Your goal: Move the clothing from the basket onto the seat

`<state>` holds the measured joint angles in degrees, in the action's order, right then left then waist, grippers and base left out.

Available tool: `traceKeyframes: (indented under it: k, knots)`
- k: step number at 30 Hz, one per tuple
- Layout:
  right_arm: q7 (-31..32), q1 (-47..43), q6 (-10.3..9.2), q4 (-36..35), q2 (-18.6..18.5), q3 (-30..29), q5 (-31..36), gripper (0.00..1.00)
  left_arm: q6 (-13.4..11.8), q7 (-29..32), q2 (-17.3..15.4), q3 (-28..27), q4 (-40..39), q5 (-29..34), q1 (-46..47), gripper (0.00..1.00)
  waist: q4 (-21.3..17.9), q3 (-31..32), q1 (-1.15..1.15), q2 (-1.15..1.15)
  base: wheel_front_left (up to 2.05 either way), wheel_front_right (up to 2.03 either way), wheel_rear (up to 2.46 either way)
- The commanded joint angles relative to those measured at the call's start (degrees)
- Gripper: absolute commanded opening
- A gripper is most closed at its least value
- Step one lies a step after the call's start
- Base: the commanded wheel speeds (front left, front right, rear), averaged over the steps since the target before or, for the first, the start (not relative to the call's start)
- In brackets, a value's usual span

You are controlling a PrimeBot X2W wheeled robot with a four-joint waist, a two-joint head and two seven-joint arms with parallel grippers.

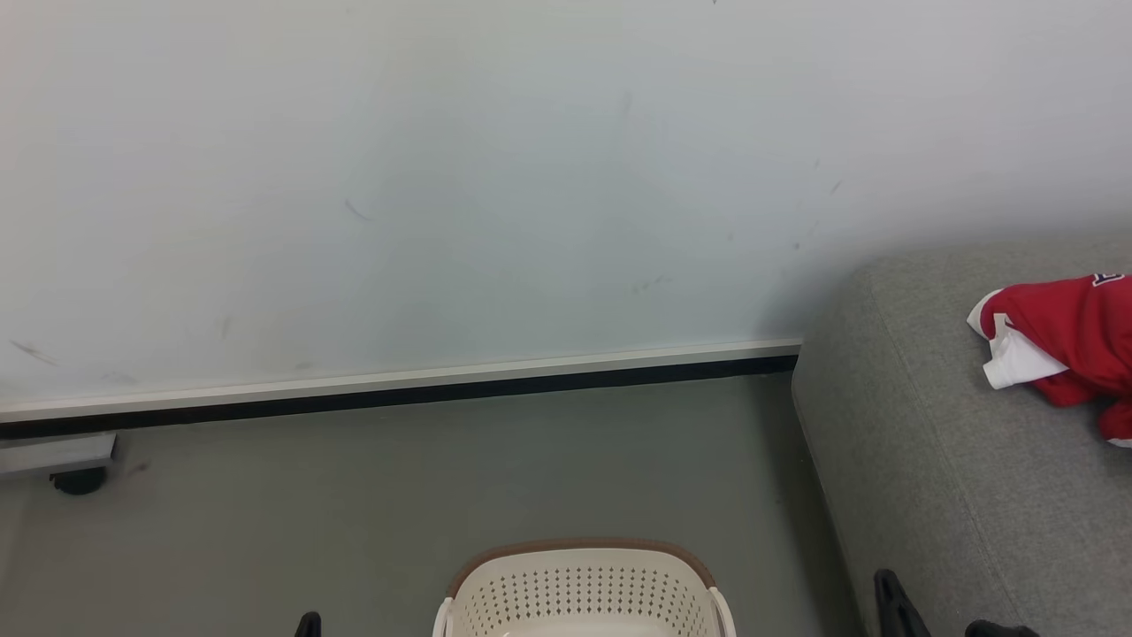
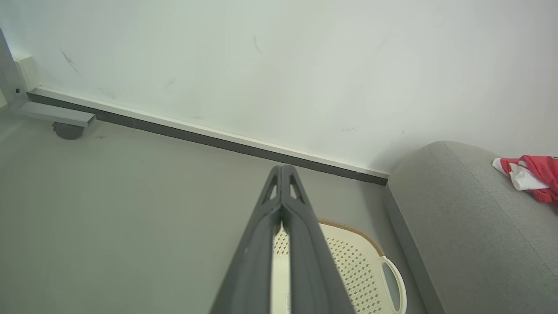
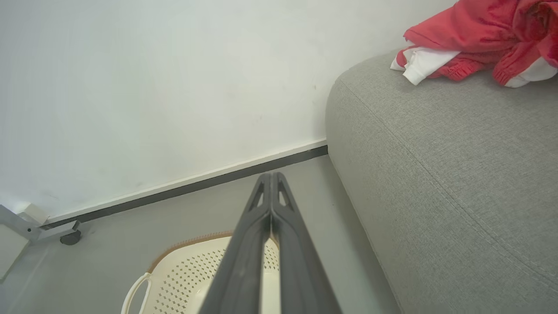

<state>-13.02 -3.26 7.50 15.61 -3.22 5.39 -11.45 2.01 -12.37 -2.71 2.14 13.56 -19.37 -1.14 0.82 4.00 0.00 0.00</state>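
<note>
In the head view, the clothing (image 1: 1066, 341) is seen heaped on the seat (image 1: 920, 460) at the right edge, and the basket (image 1: 584, 588) at bottom centre. In the left wrist view, the left hand (image 2: 282, 172) is pressed together, nothing held. In the right wrist view, the right hand (image 3: 271, 179) is likewise closed, empty.

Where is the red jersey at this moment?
The red jersey lies crumpled on top of the grey seat, at the right edge of the head view, well apart from the basket at bottom centre.
</note>
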Motion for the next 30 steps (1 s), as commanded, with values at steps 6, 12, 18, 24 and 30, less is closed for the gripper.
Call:
traceKeyframes:
  k: [6, 12, 18, 24, 30]
  knots:
    - [1.48, 0.43, 0.0, -2.11, -0.76, -1.35, -9.15, 0.0, 0.76, 1.6, -0.11, -0.22, -0.56, -7.67, 2.02, 0.0, -0.05, -0.23, 0.0, 0.0, 0.0, 0.0, 0.0]
    - [2.69, 0.32, 0.0, -2.94, -1.06, -2.38, -15.91, 0.0, 1.18, 2.95, -0.13, -0.26, -0.42, -13.49, 2.62, 0.0, -0.09, -0.44, 0.0, 0.0, 0.0, 0.0, 0.0]
    - [3.87, 0.21, 0.0, -3.72, -1.29, -3.4, -22.16, 0.0, 1.56, 4.25, -0.14, -0.31, -0.26, -18.85, 3.25, 0.0, -0.13, -0.65, 0.0, 0.0, 0.0, 0.0, 0.0]
    - [4.99, 0.1, 0.0, -4.4, -1.49, -4.38, -27.99, 0.0, 1.97, 5.47, -0.15, -0.36, -0.12, -23.95, 3.75, 0.0, -0.17, -0.87, 0.0, 0.0, 0.0, 0.0, 0.0]
    - [5.93, 0.02, -0.01, -4.99, -1.63, -5.19, -32.5, 0.0, 2.23, 6.41, -0.16, -0.4, 0.0, -27.9, 4.23, 0.0, -0.21, -1.04, 0.0, 0.0, 0.0, 0.0, 0.0]
